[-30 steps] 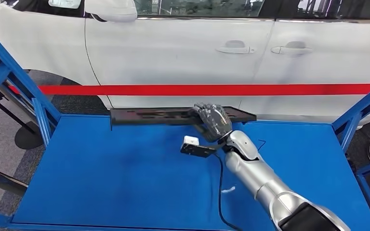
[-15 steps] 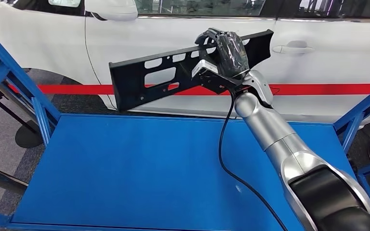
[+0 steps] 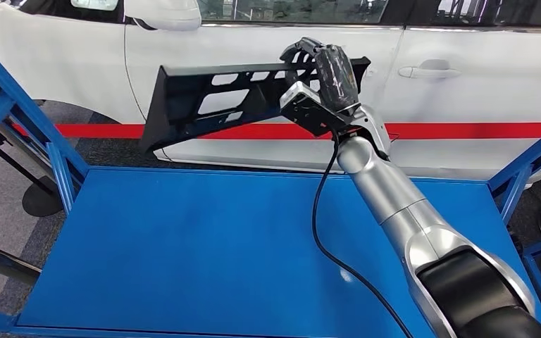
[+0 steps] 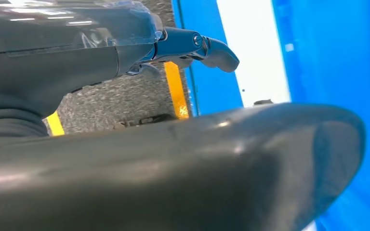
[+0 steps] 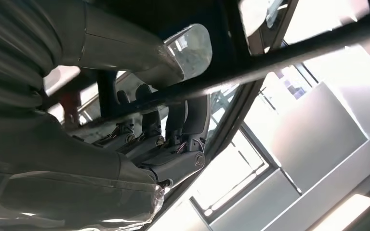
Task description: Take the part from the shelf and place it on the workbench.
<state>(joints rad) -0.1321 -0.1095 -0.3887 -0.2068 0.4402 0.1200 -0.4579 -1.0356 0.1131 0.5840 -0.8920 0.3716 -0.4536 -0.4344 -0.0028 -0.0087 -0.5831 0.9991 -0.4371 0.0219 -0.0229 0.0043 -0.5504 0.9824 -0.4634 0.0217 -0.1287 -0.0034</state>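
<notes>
The part [image 3: 211, 98] is a long black plastic panel with slotted cut-outs. It hangs in the air above the blue shelf deck [image 3: 204, 246], in front of the white car, its left end tilted lower. My right hand [image 3: 327, 67] grips its right portion, fingers wrapped over the top edge. In the right wrist view the dark fingers [image 5: 173, 130] curl round a black bar of the part [image 5: 279, 57]. My left hand [image 4: 173, 159] appears in the left wrist view with its thick thumb and a dark finger [image 4: 212, 48] apart and nothing between them.
A white car [image 3: 253, 49] behind a red barrier belt stands just behind the shelf. Blue frame posts rise at the left [image 3: 14, 113] and right [image 3: 528, 162]. A black cable [image 3: 320, 225] trails along my right arm. Grey floor with a yellow line [image 4: 176, 86] lies below my left hand.
My right hand lifted the part off the shelf deck and raised it high in front of the car. In the last half second it shifted slightly left and the part's left end rose.
</notes>
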